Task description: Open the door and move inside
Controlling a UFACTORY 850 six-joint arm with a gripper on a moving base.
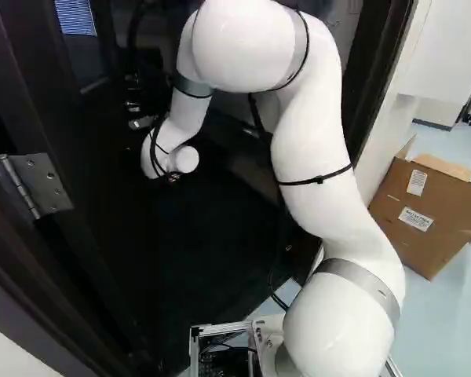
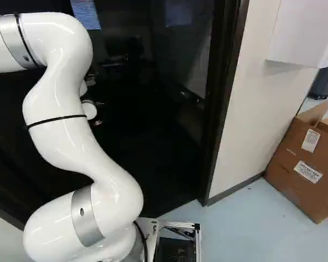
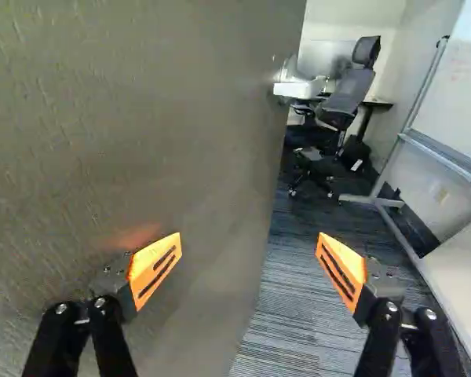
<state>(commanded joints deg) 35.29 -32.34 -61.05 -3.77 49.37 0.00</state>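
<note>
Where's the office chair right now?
In the wrist view, the office chair stands well ahead of the gripper, seen between the edge of the door and the whiteboard.

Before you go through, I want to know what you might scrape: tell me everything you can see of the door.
The door stands at least partly open: carpet shows past its edge. Its face is broad, flat, grey-brown and faintly textured, perhaps painted. What looks like a pale handle juts near that edge. The left base view shows a screwed metal hinge. One finger of the open claw is before the face; whether it touches, I cannot tell.
</note>
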